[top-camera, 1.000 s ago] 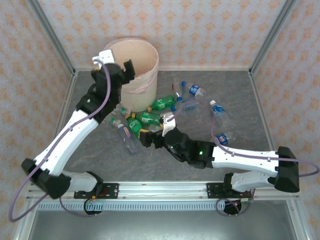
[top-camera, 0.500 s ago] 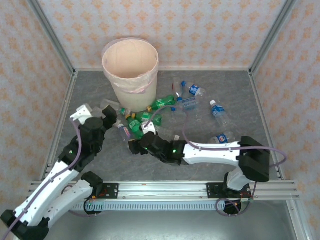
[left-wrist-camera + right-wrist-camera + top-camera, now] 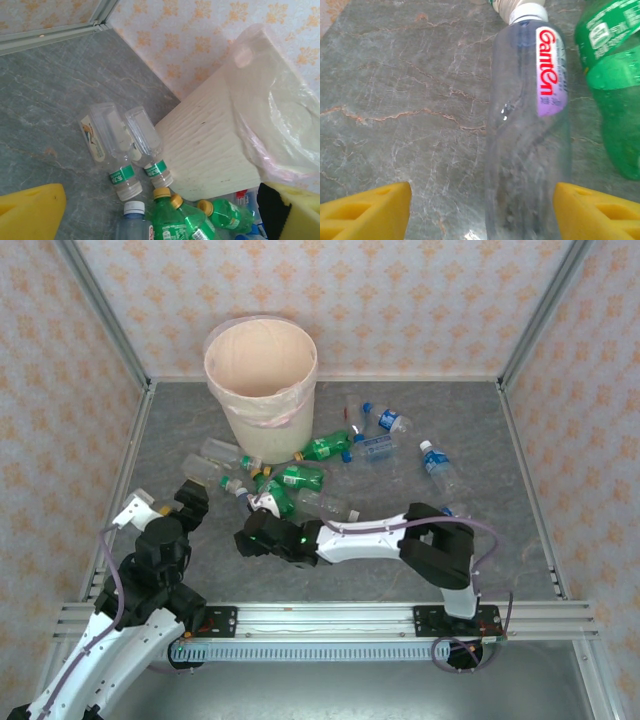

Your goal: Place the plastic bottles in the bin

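Note:
The cream bin (image 3: 262, 380) with its pinkish liner stands at the back left; its ribbed wall (image 3: 215, 140) is close in the left wrist view. Several plastic bottles lie in front of it: green ones (image 3: 325, 447) (image 3: 292, 480) and clear ones (image 3: 330, 505) (image 3: 437, 465). My right gripper (image 3: 247, 537) (image 3: 482, 212) is open low over the table, its yellow fingers on either side of a clear white-capped bottle (image 3: 530, 130) with a purple label. My left gripper (image 3: 190, 502) (image 3: 160, 220) is open and empty, left of the pile, facing two clear green-labelled bottles (image 3: 112, 145) and yellow-capped green ones (image 3: 175, 220).
The grey marbled table (image 3: 480, 530) is walled by patterned panels and metal posts (image 3: 105, 325). More bottles with blue caps (image 3: 390, 420) lie to the right of the bin. A green bottle (image 3: 615, 85) lies just right of the bottle between my right fingers.
My left arm has pulled back from over the bin to the near left of the table. My right gripper has come down and left to the clear purple-labelled bottle.

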Robot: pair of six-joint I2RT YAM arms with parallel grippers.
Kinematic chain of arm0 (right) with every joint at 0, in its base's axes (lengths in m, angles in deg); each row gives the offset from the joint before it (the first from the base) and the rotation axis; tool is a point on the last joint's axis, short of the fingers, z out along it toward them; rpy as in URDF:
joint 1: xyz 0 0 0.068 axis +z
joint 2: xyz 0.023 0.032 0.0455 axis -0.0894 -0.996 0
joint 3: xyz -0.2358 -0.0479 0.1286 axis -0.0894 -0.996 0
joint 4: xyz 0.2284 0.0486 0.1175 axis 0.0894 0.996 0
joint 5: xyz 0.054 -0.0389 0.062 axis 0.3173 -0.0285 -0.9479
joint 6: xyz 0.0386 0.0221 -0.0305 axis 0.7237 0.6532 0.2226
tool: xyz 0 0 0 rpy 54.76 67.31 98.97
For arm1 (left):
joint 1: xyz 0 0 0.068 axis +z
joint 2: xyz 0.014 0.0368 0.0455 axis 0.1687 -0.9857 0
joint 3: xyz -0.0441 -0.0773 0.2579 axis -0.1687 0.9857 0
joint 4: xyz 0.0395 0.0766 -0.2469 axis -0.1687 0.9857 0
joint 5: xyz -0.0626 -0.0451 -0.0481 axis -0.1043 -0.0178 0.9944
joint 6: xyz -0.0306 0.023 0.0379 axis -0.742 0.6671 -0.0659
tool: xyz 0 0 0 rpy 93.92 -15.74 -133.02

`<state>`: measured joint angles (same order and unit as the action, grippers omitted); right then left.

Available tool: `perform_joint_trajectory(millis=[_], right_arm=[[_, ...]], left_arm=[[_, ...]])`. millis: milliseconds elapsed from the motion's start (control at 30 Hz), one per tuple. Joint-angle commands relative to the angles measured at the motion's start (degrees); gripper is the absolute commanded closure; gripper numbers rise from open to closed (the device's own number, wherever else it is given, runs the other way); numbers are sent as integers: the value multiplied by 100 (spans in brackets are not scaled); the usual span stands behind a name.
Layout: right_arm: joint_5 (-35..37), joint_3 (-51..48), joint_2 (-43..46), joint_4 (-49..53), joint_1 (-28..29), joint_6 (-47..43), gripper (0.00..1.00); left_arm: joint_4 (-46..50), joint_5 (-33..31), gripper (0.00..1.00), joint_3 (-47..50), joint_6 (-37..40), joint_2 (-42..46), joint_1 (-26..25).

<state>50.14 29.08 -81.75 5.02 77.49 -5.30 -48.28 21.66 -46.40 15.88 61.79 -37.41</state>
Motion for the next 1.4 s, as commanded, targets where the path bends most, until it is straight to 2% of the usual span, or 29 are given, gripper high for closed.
perform_joint_trajectory(millis=[0,367,967,1167,1367], right_arm=[[88,300,-342,373,34,37,26],[128,708,-856,684,-116,178,27],[438,1674,-1083,977,-173,1081,14],[519,2169,-1503,1355,-199,1266,12],[465,1860,-1541,1363,-308,1628,14]], left_arm=[[351,-177,1,-47,-25,41,19],[344,-40,1,-30,-53,32,19],[379,-91,1,-51,-23,7,19],[380,-57,1,-16,-61,53,19],[379,-65,1,-7,-58,74,19]])
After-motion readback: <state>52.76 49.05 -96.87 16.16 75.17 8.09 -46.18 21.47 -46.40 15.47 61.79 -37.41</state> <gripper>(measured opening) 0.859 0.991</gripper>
